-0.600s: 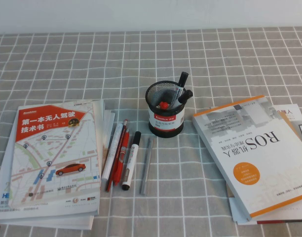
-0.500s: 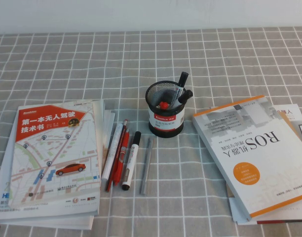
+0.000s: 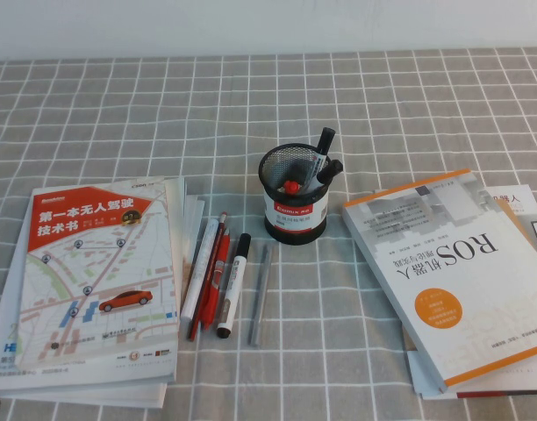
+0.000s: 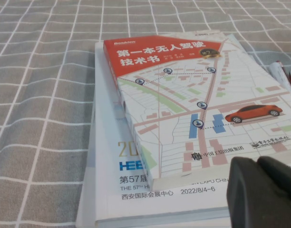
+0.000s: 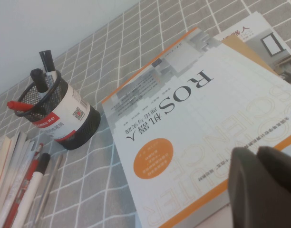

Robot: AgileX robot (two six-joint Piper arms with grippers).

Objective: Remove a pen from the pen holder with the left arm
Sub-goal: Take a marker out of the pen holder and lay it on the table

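While poised over books (image 3: 97, 272) | left end effector (image 4: 257, 165) closed | right end effector (image 5: 256, 156) seemingly closed

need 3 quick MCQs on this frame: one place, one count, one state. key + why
1. Where does the pen holder stand?
A. on the cloth between the map book and the ROS book
B. on top of a book
C. against the wall

2. How many black markers stick out of it?
A. none
B. one
C. two

3. The left gripper is:
A. open around the holder
B. shut and empty above the map book
C. shut on a pen

Key: A, the high view shows it on the cloth between both books. C, two black caps rise above the rim. B, it is closed over the map book with no pen. The right gripper is shut too, above the ROS book.
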